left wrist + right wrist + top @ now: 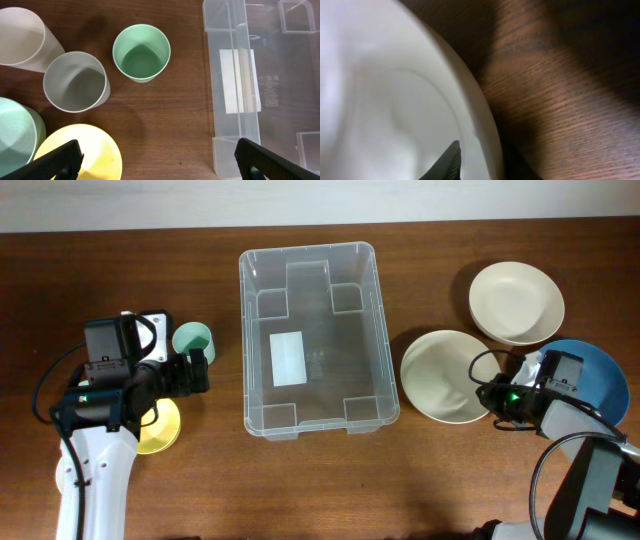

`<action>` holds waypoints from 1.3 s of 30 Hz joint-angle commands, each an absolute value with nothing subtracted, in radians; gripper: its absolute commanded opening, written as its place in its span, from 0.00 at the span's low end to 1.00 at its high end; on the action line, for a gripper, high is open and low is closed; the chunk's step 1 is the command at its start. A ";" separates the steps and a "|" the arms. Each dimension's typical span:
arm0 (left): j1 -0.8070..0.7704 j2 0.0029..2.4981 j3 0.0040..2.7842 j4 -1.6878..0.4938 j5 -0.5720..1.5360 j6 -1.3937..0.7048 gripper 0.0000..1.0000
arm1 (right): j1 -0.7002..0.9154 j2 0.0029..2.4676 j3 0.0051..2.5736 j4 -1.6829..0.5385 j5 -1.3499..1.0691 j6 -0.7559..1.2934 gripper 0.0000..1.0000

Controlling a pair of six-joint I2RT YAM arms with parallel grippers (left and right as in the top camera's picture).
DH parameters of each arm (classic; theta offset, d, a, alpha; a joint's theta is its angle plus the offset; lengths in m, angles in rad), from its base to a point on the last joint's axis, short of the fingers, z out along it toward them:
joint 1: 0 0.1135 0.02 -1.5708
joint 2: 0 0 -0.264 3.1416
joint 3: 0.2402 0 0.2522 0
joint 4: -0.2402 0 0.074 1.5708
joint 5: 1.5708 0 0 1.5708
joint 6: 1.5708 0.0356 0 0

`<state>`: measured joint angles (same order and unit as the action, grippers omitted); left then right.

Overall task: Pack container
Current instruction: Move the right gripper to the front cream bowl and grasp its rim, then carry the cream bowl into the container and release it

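The container (250, 330), a large clear plastic bin with a white label on its base, stands empty at the table's middle; its left wall shows in the left wrist view (212, 75). My left gripper (200, 368) (157, 157) is open and empty, between a yellow bowl (160, 430) (90, 150) and the container, just near of a green cup (192, 338) (141, 52). My right gripper (488, 392) (482, 160) straddles the right rim of a white bowl (440, 375) (380, 100), one finger inside, one outside, still closing on the rim.
A grey cup (76, 81), a white cup (20, 35) and a pale green dish (15, 130) stand left of the green cup. A second white bowl (516, 302) and a blue bowl (600, 375) sit at the right.
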<state>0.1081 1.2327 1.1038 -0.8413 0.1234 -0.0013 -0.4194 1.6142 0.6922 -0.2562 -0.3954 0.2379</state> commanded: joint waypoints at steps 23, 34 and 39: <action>0.112 1.229 1.122 -0.839 0.124 -0.008 0.99 | -0.225 1.053 0.919 -0.507 -0.271 0.317 0.04; 0.113 1.088 1.123 -0.850 0.078 -0.008 0.99 | 0.307 1.272 1.279 -0.570 0.056 0.210 0.04; 0.123 1.000 1.123 -0.861 0.063 -0.009 0.99 | 0.411 1.536 1.434 -0.572 0.146 0.145 0.04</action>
